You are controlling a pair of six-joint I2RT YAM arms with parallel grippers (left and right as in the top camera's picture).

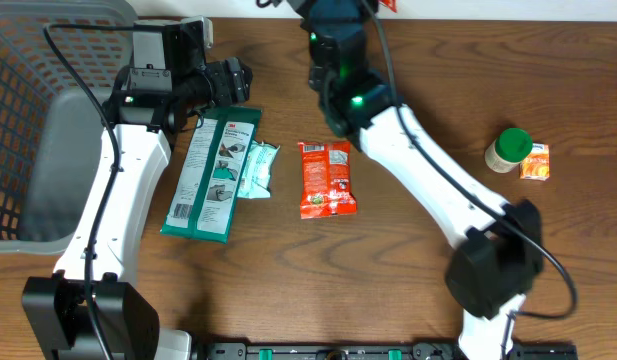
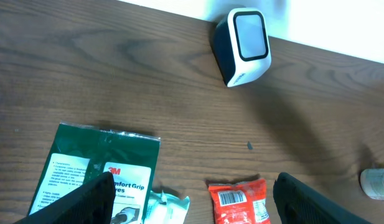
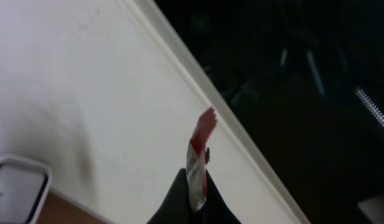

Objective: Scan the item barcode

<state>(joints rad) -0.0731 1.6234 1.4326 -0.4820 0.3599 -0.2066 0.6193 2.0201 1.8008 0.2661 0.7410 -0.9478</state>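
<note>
A thin red-and-white packet (image 3: 198, 163) is held upright, pinched by its lower end in the closed right gripper (image 3: 193, 199), raised against a pale wall beyond the far edge of the table. No barcode can be made out on it; only one narrow side is shown to the wrist camera. The scanner (image 3: 14, 186) is seen low and to the left of the packet in that view, apart from it, so the packet is judged not yet to be presented to the reading window.

Several failures can be foreseen. A misread may be caused if the packet is brought across edge-on, or with the code turned away from the window. The unsupported top may be bent over by a quick swing, since so little of the packet is gripped, and it may be dropped if the hold slips.

The left gripper (image 2: 192, 208) is held wide and empty above the table (image 1: 418, 280), over a green 3M package (image 1: 213, 172), a small pale sachet (image 1: 256, 170) and a red packet (image 1: 326, 178). Its arm could be struck if both arms are moved towards the scanner together.
</note>
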